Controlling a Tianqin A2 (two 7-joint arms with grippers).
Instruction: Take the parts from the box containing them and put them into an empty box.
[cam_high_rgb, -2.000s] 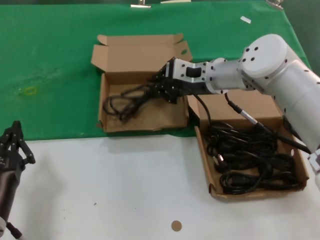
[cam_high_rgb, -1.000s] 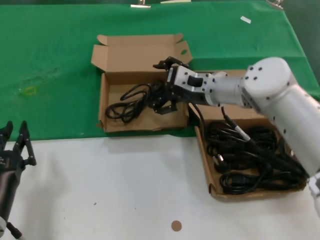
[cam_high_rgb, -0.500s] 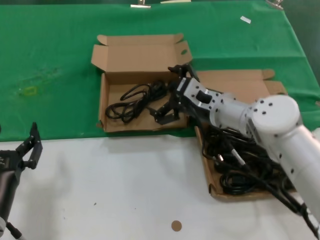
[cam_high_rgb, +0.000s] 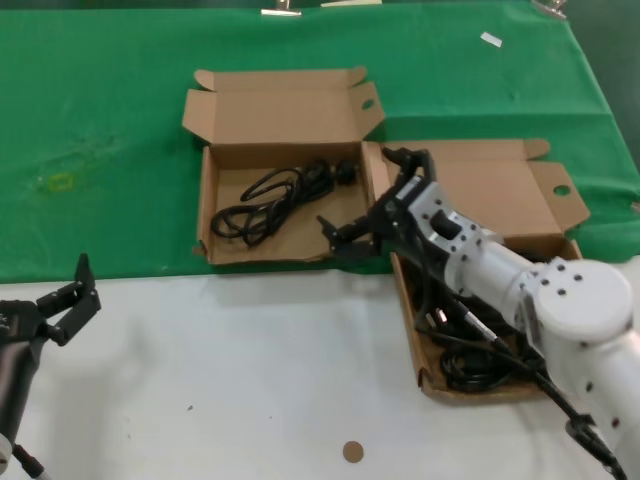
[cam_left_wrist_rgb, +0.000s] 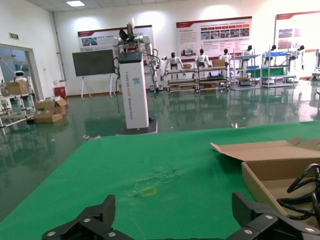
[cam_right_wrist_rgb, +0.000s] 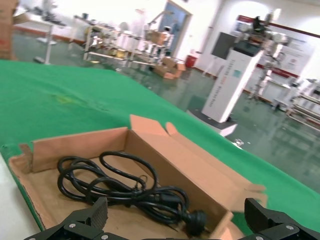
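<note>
Writing: none legible on either box.
Left box (cam_high_rgb: 215, 205): one coiled cable (cam_high_rgb: 275, 195).
Right box (cam_high_rgb: 500, 190): tangled cables (cam_high_rgb: 470, 365).
Right gripper (cam_high_rgb: 372, 200): spread, holding nothing.
Left gripper (cam_high_rgb: 62, 298): spread, over white table (cam_high_rgb: 250, 380).

Smooth pale-grey casing on the right arm (cam_high_rgb: 560, 310), rounded at the joints, dotted with small dark screw holes. Black cable clipped along its side. Black inset on the wrist block. Right gripper (cam_high_rgb: 375, 205) black, with long, angular, jointed fingers. Left gripper (cam_high_rgb: 62, 300) likewise black, blocky, on a dark wrist. Small pale screws on the black fingertips (cam_left_wrist_rgb: 85, 227) in both wrist views.
</note>
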